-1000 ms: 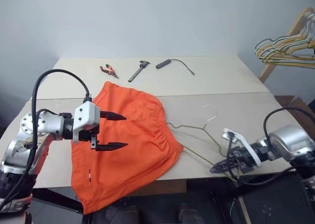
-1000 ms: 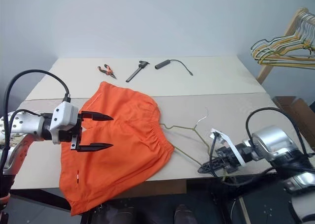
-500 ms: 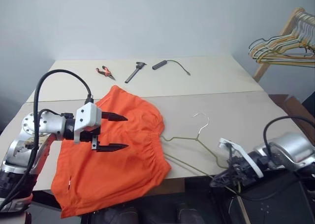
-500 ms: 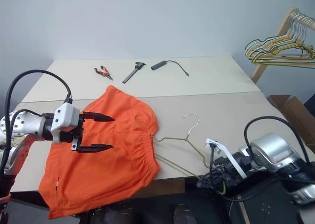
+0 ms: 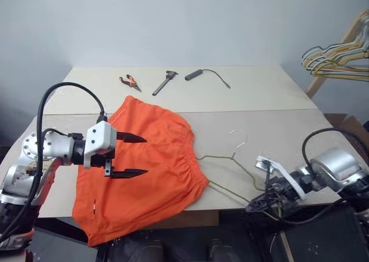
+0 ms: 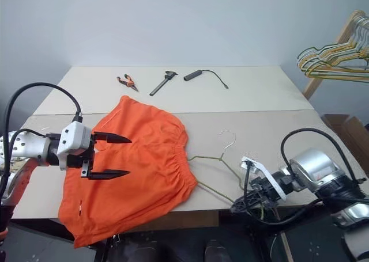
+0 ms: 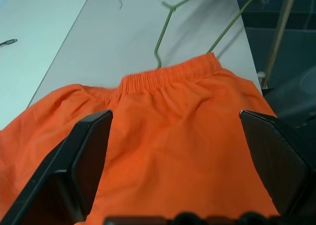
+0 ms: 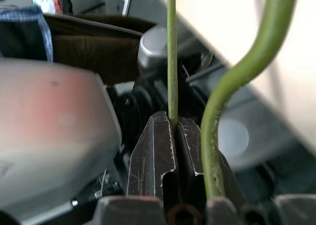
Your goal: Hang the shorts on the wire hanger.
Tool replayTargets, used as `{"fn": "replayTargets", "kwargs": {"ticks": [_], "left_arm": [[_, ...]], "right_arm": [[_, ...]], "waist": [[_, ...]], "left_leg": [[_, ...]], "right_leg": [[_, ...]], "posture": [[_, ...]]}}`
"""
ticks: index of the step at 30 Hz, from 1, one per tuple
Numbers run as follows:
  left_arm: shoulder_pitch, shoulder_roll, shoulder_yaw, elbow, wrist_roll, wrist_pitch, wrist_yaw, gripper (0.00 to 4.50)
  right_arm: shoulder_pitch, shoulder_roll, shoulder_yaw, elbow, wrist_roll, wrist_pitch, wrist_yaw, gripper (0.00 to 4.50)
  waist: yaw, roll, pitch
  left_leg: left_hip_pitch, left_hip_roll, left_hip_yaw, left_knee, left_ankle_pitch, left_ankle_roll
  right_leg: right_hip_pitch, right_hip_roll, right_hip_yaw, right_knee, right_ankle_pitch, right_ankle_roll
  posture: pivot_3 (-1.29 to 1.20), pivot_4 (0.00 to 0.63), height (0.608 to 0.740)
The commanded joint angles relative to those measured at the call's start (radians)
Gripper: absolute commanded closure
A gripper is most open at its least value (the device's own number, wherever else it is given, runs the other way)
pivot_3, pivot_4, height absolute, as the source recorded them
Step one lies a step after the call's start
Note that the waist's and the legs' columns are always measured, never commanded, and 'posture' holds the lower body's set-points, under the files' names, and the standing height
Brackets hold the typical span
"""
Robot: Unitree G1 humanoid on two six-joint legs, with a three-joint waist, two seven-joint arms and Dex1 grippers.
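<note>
Near the far edge of the pale beige desk [image 5: 259, 89] lie three things in a row: small orange-handled pliers [image 5: 128, 82], a dark metal caliper [image 5: 164, 82] and a black cylindrical tool with a thin cable [image 5: 202, 74]. Beyond the far right corner hangs a bunch of gold and pale wire hangers [image 5: 337, 60] on a wooden rack [image 5: 340, 49].

wall [image 5: 173, 20]: plain pale grey | table [image 5: 259, 101]: beige, seamed | hanger rack [image 5: 340, 49]: wooden, far right

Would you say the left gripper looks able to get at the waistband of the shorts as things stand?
Probably yes. The left gripper hangs open just above the shorts, and the waistband lies uncovered ahead of its fingertips. The hanger, pinched by the right gripper, lies beyond the waistband, not across the way.
</note>
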Motion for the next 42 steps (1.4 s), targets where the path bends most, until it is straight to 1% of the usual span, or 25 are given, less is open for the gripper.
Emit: {"fn": "replayTargets", "kwargs": {"ticks": [1,3,5,8,10,12,15,18,20,22,24,26,28,30,32,34,38,42], "left_arm": [[-0.009,0.002,0.022,-0.019,0.008,-0.025,0.013,0.02],[-0.004,0.001,0.023,-0.026,0.007,-0.024,0.016,0.02],[0.004,0.002,0.027,-0.032,0.006,-0.024,0.016,0.02],[0.03,0.006,0.039,-0.049,0.002,-0.025,0.02,0.02],[0.048,0.008,0.047,-0.061,-0.002,-0.022,0.024,0.02],[0.055,0.009,0.05,-0.067,-0.003,-0.02,0.026,0.02],[0.05,0.011,0.052,-0.067,-0.001,-0.017,0.028,0.02],[0.051,0.014,0.053,-0.069,0.001,-0.016,0.028,0.02],[0.052,0.015,0.049,-0.072,0.001,-0.016,0.025,0.02],[0.047,0.013,0.037,-0.073,0.003,-0.017,0.02,0.02],[0.037,0.01,0.024,-0.067,0.006,-0.02,0.014,0.02],[0.025,0.008,0.013,-0.057,0.008,-0.024,0.005,0.02],[0.013,0.006,0.005,-0.048,0.009,-0.026,-0.004,0.02],[-0.001,0.003,-0.007,-0.038,0.013,-0.03,-0.009,0.02],[-0.012,0.001,-0.018,-0.031,0.017,-0.038,-0.019,0.02],[-0.017,0.001,-0.021,-0.028,0.019,-0.043,-0.023,0.02],[-0.006,0.002,-0.015,-0.034,0.018,-0.047,-0.023,0.02],[0.022,0.006,0.0,-0.053,0.012,-0.046,-0.021,0.02]], "right_arm": [[-0.124,0.112,0.033,0.215,-0.064,0.013,-0.009,4.5],[-0.192,0.194,0.016,0.366,-0.093,0.011,-0.029,4.5],[-0.232,0.236,0.019,0.444,-0.108,-0.003,-0.008,4.5],[-0.258,0.257,0.054,0.471,-0.132,-0.048,0.048,4.5],[-0.266,0.254,0.082,0.446,-0.136,-0.072,0.104,4.5],[-0.267,0.241,0.112,0.41,-0.124,-0.088,0.124,4.5],[-0.251,0.164,0.189,0.287,-0.077,-0.133,0.126,4.5],[-0.234,0.084,0.217,0.171,-0.027,-0.141,0.126,4.5],[-0.206,0.013,0.227,0.055,0.007,-0.144,0.126,4.5],[-0.146,-0.075,0.21,-0.091,0.037,-0.132,0.126,4.5],[-0.083,-0.139,0.168,-0.219,0.068,-0.103,0.112,4.5],[-0.031,-0.163,0.113,-0.302,0.111,-0.068,0.079,4.5],[0.001,-0.139,0.066,-0.305,0.128,-0.027,0.03,4.5],[-0.004,-0.083,0.039,-0.228,0.11,0.008,-0.02,4.5],[-0.03,-0.018,0.028,-0.115,0.076,0.047,-0.073,4.5],[-0.065,0.057,0.009,0.019,0.052,0.094,-0.125,4.5],[-0.102,0.159,-0.031,0.164,0.04,0.139,-0.175,4.5],[-0.136,0.258,-0.11,0.308,0.046,0.172,-0.203,4.5]], "waist": [[-0.017,0.0,0.0],[-0.023,0.0,0.001],[-0.022,0.0,0.001],[-0.011,0.0,0.001],[-0.002,0.0,0.001],[0.007,0.001,0.001],[0.015,0.002,0.002],[0.02,0.003,0.002],[0.02,0.003,0.003],[0.021,0.003,0.003],[0.023,0.003,0.003],[0.021,0.003,0.003],[0.01,0.003,0.003],[-0.001,0.003,0.004],[-0.006,0.002,0.004],[-0.006,0.002,0.004],[-0.004,0.002,0.004],[0.0,0.002,0.004]], "left_leg": [[0.001,0.0,0.001,0.0,0.0,0.0],[0.002,0.0,0.0,0.0,0.0,0.0],[0.001,0.0,0.0,0.0,0.001,0.0],[-0.002,-0.001,-0.001,0.0,0.0,0.0],[-0.005,-0.001,-0.001,0.0,0.0,0.0],[-0.005,-0.001,-0.001,0.0,0.0,0.0],[-0.005,-0.002,-0.001,0.0,0.0,0.0],[-0.004,-0.001,-0.002,0.0,0.0,0.0],[-0.004,-0.001,-0.002,0.0,0.0,0.0],[-0.004,-0.001,-0.002,-0.001,0.0,0.0],[-0.005,-0.001,-0.003,-0.001,0.0,0.0],[-0.005,-0.001,-0.002,0.0,0.0,0.0],[-0.003,0.0,-0.002,0.0,0.0,0.0],[-0.001,0.0,-0.002,0.0,0.0,0.0],[0.003,0.0,-0.001,0.0,0.0,0.0],[0.003,0.0,-0.001,0.0,0.001,-0.001],[-0.002,-0.001,-0.002,0.0,0.001,-0.001],[-0.004,-0.001,-0.002,0.0,0.001,-0.001]], "right_leg": [[0.001,0.001,0.001,0.0,0.0,0.0],[0.001,0.002,0.002,0.001,0.0,-0.001],[0.0,0.002,0.002,0.002,0.001,-0.001],[-0.002,0.001,0.001,0.003,0.001,-0.001],[-0.004,0.0,0.0,0.001,0.001,-0.001],[-0.004,0.0,0.0,0.001,0.001,-0.001],[-0.004,-0.001,-0.001,0.002,0.001,-0.001],[-0.004,-0.001,-0.001,0.002,0.001,-0.001],[-0.004,-0.001,-0.001,0.002,0.001,-0.001],[-0.004,-0.001,-0.002,0.001,0.0,-0.001],[-0.004,-0.001,-0.002,0.001,0.0,-0.001],[-0.004,-0.001,-0.002,0.001,0.0,-0.001],[-0.002,-0.001,-0.002,0.001,0.0,-0.001],[0.0,0.0,-0.002,0.001,0.0,-0.001],[0.002,0.001,-0.001,0.001,0.0,-0.001],[0.003,0.001,0.0,0.001,0.0,-0.001],[-0.001,0.001,0.0,0.002,0.001,-0.002],[-0.003,0.0,0.0,0.002,0.001,-0.002]], "posture": [[0.02,0.038,0.74],[0.02,0.039,0.74],[0.04,0.041,0.74],[0.05,0.042,0.74],[0.05,0.042,0.74],[0.05,0.043,0.74],[0.06,0.042,0.74],[0.05,0.042,0.74],[0.04,0.042,0.74],[0.03,0.042,0.74],[0.02,0.043,0.74],[0.01,0.042,0.74],[0.01,0.042,0.74],[0.01,0.042,0.74],[-0.01,0.035,0.74],[-0.01,0.032,0.74],[0.0,0.027,0.74],[0.02,0.023,0.74]]}}
